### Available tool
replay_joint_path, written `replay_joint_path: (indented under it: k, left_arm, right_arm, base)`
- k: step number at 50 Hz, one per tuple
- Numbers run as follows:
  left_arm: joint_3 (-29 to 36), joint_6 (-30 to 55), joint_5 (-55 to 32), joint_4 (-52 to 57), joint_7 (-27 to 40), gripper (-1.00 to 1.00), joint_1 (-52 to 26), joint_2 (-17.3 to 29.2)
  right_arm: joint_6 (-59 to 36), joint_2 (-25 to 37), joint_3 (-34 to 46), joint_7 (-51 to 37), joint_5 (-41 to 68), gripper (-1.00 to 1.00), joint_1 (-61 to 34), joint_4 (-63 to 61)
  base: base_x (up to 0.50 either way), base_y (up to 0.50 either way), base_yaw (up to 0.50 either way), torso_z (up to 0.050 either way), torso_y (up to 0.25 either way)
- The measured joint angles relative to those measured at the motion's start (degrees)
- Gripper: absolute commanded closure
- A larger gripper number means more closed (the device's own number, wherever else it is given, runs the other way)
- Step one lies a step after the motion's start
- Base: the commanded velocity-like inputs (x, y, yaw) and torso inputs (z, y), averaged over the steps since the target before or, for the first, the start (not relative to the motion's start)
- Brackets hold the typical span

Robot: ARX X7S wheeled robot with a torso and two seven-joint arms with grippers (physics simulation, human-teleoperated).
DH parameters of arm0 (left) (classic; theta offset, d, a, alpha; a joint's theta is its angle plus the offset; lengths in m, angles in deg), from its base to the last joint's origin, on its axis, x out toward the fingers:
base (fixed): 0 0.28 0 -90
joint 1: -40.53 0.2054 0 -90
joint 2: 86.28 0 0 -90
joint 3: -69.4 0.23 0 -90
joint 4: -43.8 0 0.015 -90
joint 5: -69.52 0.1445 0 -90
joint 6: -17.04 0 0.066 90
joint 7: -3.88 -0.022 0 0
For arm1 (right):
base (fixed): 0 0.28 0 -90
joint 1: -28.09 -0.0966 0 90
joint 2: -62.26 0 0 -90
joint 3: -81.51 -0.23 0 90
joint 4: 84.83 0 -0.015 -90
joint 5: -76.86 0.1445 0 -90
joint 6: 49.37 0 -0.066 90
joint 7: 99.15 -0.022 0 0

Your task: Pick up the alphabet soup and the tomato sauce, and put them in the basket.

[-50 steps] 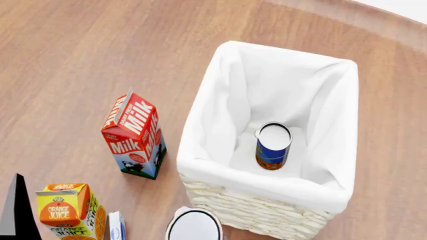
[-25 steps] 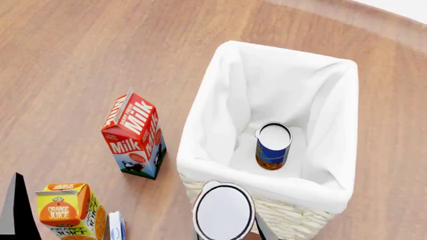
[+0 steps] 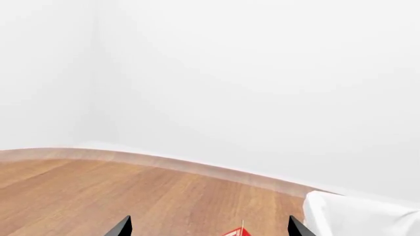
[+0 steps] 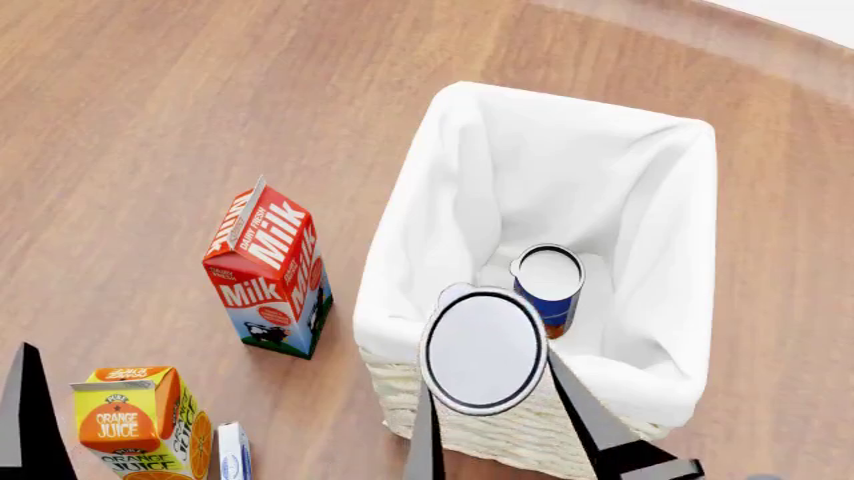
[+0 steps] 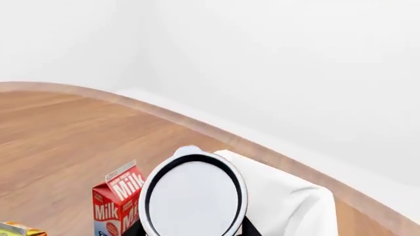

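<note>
My right gripper [image 4: 487,400] was clamped on the tomato sauce [image 4: 485,350], one dark finger [image 4: 594,415] on each side of the can, holding it up over the near rim of the basket [image 4: 400,300]. From the head view only the can's pale top with its dark ring showed, facing the camera and covering part of the basket's near wall. In the right wrist view that same pale top [image 5: 193,194] filled the lower middle, and the label was hidden behind it.

The alphabet soup [image 4: 547,288] stood upright on the white cloth at the bottom of the basket, just beyond the held can, its blue label and silver-white top plain to see.

My left gripper [image 3: 208,227] showed only as two black fingertips [image 3: 121,227], well apart from each other with nothing between them, so it was spread wide and held nothing. In the head view one dark tip [image 4: 27,410] of it rose at the near left.

On the wooden table [image 4: 160,120], left of the basket, stood a milk carton [image 4: 268,270], and nearer to me an orange juice carton [image 4: 140,422].
</note>
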Motion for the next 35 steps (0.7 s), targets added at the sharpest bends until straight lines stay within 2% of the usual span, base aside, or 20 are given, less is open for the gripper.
replay_joint_path:
  k: [16,35]
  left_arm:
    - [0.05,-0.08,-0.01,-0.14,0.11,-1.00,-0.10,0.10]
    - [0.20,-0.15,0.03,-0.43,0.19,-1.00,-0.15,0.20]
  right_arm:
    - [-0.66,1.91,-2.32,2.79,6.08,1.00,-6.34,2.78]
    - [-1.83,4.47,-5.45,10.57,13.25,1.00,-12.71,10.81]
  base:
    - [0.00,0.00,0.00,0.000,0.000]
    - [0.00,0.00,0.00,0.000,0.001]
